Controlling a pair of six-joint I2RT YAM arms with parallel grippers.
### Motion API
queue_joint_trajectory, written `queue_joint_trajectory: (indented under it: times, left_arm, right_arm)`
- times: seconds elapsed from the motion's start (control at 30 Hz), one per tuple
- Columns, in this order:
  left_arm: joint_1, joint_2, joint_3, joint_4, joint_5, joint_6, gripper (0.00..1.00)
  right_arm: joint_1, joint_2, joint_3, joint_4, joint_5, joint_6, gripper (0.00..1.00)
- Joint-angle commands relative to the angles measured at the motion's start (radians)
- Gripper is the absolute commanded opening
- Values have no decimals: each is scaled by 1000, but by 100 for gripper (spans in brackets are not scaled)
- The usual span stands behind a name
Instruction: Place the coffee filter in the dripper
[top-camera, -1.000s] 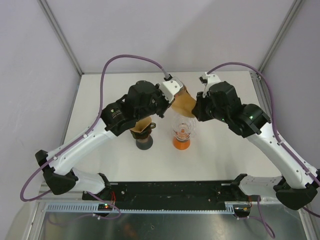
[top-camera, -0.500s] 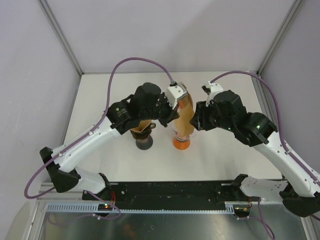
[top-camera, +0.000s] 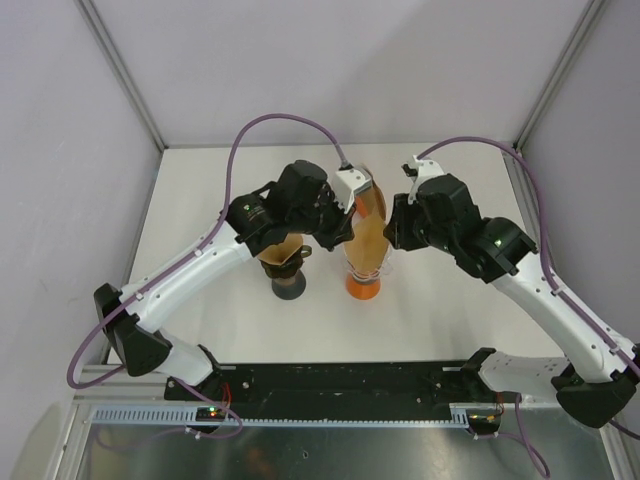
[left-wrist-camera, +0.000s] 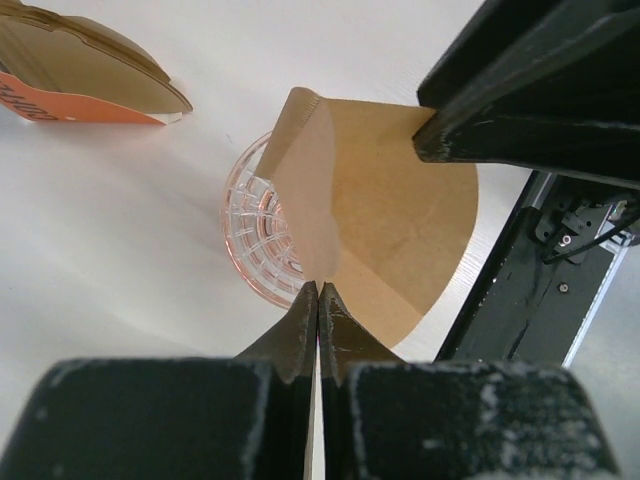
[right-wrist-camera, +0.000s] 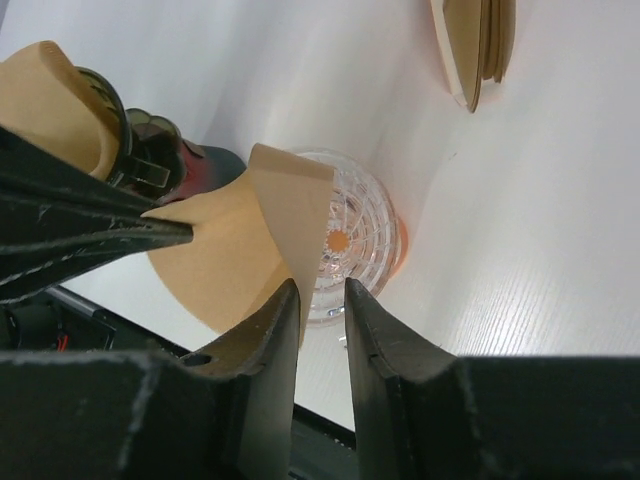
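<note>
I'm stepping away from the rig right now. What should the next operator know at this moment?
Left gripper: shut, pinching the coffee filter by its edge.
Right gripper: jaws parted at the filter's opposite edge; no firm grip evident.
Dripper: upright, directly beneath the filter.
Done: filter held over the dripper, partly opened.
Left: spread the cone, lower it into the dripper, release.
</note>
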Motion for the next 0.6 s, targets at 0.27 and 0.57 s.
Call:
queue_joint_trajectory:
  times: [0.27, 0.57]
  left_arm:
    - [19, -34, 7, -10, 119, -46, 0]
    - [60, 14, 25, -11, 147, -69, 0]
  right_arm:
    - [-8, 26, -3, 41, 13, -5, 24]
    - [-34, 70, -2, 0, -2, 11, 1]
